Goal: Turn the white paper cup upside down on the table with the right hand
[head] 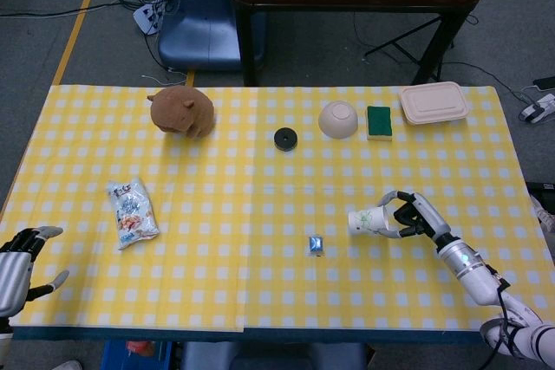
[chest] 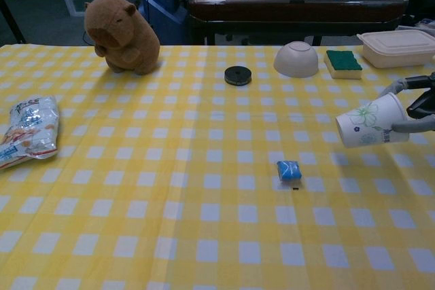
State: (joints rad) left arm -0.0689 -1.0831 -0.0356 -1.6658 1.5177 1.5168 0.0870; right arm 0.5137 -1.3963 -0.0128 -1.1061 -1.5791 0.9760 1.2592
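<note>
The white paper cup (head: 368, 221) (chest: 368, 124), printed with a green flower, is tipped on its side with its bottom pointing left, lifted a little above the yellow checked table (head: 260, 257). My right hand (head: 417, 217) (chest: 416, 105) grips it near the rim, fingers on its far and near sides. My left hand (head: 19, 262) hovers near the table's front left corner, fingers apart and holding nothing; the chest view does not show it.
A small blue packet (head: 316, 244) (chest: 289, 170) lies just left of the cup. Along the back stand an upturned bowl (head: 338, 119), a green sponge (head: 379, 122), a lidded box (head: 434, 102), a black disc (head: 285, 139) and a brown plush capybara (head: 182, 111). A snack bag (head: 132, 211) lies left.
</note>
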